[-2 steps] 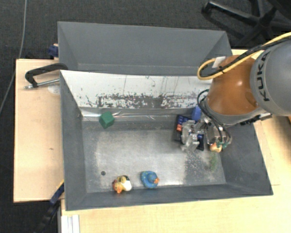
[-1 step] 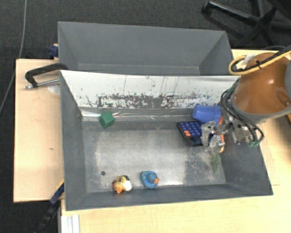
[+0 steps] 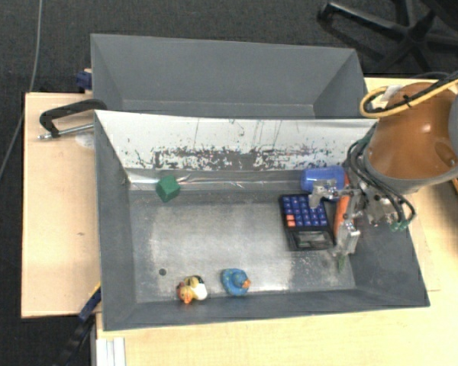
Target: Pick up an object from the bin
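Gripper at bin's 3 o'clock, close to right wall; spread or pressed together: cannot tell. Blue-keyed calculator just beside it, at its 9 o'clock. Open floor centre to 9 o'clock. Two toy ducks along 6 o'clock edge.

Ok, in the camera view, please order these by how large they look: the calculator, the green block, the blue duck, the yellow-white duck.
1. calculator: clearly largest.
2. blue duck and yellow-white duck: alike, not ranked.
3. green block: slightly smaller, but it lies farther back, so unsure.
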Motion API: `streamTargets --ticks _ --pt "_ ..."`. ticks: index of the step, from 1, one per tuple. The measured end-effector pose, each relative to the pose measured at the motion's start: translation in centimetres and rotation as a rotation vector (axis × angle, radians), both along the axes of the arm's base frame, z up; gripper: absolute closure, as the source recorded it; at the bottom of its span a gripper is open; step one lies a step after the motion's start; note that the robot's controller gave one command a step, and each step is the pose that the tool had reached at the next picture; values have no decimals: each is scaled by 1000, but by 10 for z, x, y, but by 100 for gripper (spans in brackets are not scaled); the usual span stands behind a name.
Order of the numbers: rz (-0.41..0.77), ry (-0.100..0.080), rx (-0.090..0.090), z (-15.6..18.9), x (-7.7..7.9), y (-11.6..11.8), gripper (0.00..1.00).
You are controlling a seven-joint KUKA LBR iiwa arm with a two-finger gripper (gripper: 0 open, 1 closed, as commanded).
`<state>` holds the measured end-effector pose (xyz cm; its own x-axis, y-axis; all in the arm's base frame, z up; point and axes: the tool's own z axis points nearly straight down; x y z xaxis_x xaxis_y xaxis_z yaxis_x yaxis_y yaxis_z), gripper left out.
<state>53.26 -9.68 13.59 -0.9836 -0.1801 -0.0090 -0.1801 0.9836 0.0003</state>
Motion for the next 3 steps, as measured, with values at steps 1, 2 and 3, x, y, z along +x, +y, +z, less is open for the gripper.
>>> streamTargets --ticks 1,2,3 --pt "0 0 0 0 0 0 0" --pt "27 -8 -1 -37 13 -13 0" --pt "-30 3 -1 -52 17 19 0"
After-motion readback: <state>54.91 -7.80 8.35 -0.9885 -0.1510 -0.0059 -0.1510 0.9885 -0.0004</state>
